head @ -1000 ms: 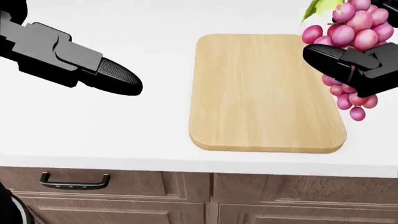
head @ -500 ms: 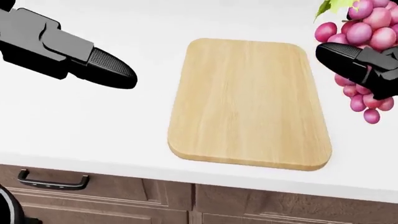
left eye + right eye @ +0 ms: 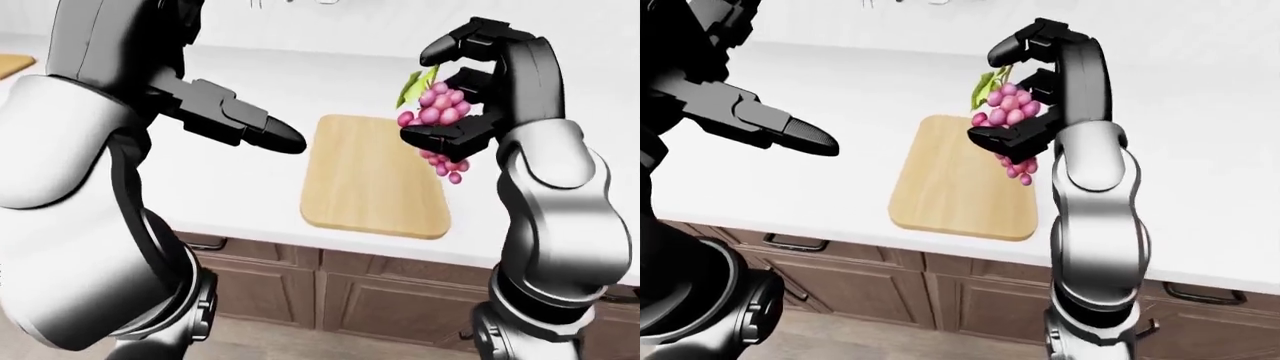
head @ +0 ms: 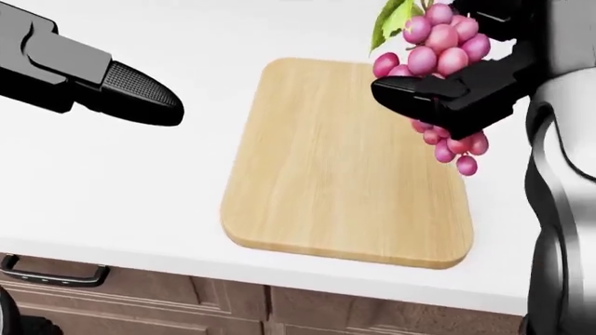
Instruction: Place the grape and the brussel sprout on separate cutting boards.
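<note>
A white countertop (image 4: 140,181) spans the head view; below it run brown wooden cabinet fronts (image 3: 380,300), one drawer bearing a dark handle (image 4: 47,273) (partly cropped).

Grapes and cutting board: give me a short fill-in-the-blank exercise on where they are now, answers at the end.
1. The bunch of grapes is held in the robot's ____ hand.
2. In the head view the grapes hang over the cutting board's upper ____ corner.
3. The left hand holds ____.
4. The cutting board lies on a ____ counter.

Answers: right; right; nothing; white
</note>
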Tool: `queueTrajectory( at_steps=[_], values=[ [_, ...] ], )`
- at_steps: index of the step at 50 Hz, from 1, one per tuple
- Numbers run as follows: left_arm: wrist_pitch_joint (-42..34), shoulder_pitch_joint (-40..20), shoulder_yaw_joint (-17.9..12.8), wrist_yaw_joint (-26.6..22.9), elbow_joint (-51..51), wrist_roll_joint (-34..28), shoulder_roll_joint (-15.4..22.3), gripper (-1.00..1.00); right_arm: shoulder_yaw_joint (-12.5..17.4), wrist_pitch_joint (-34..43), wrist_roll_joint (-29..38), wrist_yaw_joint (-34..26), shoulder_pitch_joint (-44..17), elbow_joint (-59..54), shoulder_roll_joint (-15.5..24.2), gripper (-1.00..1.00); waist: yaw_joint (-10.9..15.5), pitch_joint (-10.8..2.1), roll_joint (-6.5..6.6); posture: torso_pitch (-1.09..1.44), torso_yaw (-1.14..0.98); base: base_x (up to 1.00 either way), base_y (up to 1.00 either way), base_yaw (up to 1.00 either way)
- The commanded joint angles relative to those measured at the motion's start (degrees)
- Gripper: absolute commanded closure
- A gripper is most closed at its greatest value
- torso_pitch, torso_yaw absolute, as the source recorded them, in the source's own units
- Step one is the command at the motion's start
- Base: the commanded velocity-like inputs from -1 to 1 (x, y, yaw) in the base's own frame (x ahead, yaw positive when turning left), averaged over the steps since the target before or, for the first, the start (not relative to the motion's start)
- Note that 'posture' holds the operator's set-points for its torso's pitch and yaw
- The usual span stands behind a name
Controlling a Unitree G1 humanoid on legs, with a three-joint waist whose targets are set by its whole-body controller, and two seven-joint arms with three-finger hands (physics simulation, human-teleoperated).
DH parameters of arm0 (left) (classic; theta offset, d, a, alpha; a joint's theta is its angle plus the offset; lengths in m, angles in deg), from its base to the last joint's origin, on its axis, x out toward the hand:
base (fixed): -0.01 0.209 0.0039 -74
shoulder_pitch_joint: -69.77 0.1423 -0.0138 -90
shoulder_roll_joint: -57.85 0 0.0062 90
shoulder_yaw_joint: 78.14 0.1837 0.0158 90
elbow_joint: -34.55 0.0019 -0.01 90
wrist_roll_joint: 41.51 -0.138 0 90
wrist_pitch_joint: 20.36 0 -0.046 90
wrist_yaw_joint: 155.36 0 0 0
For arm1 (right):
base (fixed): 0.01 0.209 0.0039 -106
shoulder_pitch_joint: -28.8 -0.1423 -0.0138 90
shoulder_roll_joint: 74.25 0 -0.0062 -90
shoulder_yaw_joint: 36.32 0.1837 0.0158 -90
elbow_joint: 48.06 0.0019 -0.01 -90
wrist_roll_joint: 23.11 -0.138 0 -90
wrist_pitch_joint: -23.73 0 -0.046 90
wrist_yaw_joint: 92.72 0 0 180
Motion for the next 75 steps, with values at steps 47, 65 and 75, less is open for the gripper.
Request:
queueTrajectory(
  at_steps=[47,65,75],
  values=[
    [1.82,3.20,-2.43,5.97,-3.11,6.78,2.02,-1.00,-3.53,-20.69,17.62,-4.74,2.83,-20.68,-11.44,-0.33,-0.23,-2.13,0.55,0.00,0.00,0.00,0.00,0.00],
    [-2.57,7.18,-1.93,7.19,-9.72,7.39,1.83,-1.00,2.53,3.74,24.20,-21.49,0.01,11.14,-5.00,-1.00,0.22,-1.80,0.33,0.00,0.00,0.00,0.00,0.00],
    [-6.04,10.97,-17.23,-7.28,-16.11,-0.05,6.83,-1.00,19.55,19.95,11.31,-23.75,-1.07,23.25,11.49,-1.00,0.20,-1.29,-0.01,0.00,0.00,0.00,0.00,0.00]
  ],
)
